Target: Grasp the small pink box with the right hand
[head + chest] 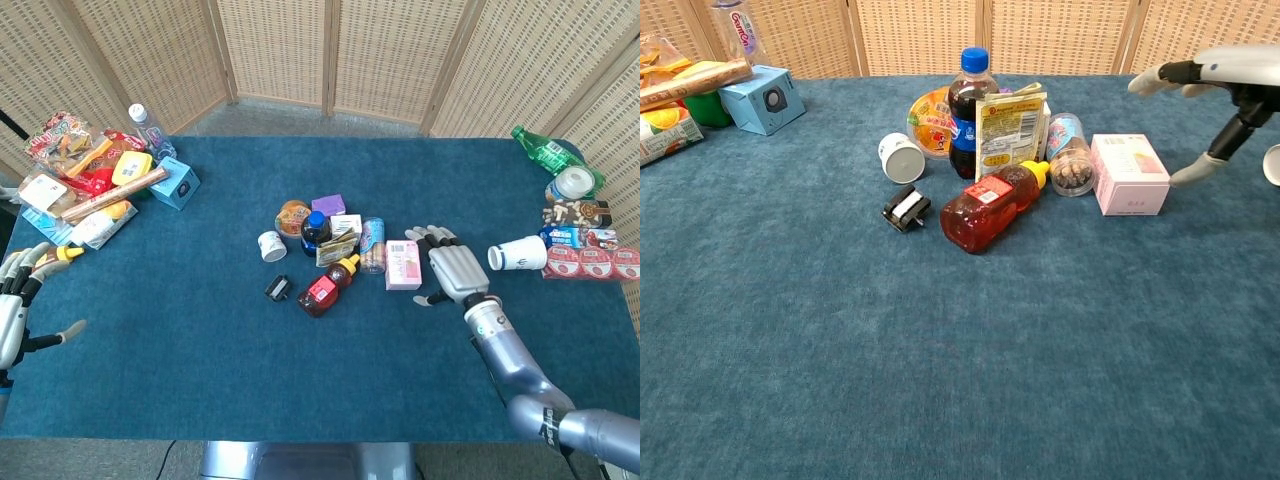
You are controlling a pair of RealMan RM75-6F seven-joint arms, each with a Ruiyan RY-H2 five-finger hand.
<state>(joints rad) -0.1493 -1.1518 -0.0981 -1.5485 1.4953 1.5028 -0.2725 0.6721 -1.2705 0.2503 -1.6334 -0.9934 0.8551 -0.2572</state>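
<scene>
1 small pink box (404, 264), pale with a white label, lies flat beside the spread, empty right hand (456, 272).

At the right edge of the chest view the right hand (1225, 85) is cut off: only fingertips, the thumb and part of the back show, and a white paper cup (1273, 164) beside it is reduced to a sliver of rim. In the head view the left hand (15, 310) runs off the lower left of the frame, its arm unseen. The snack pile (75, 170) at the upper left is too jumbled to sort into separate packets. Print on the small pink box (1129, 173) is too small to read. The purple box (328, 204) is hidden behind the cola bottle (966, 110) in the chest view.
</scene>
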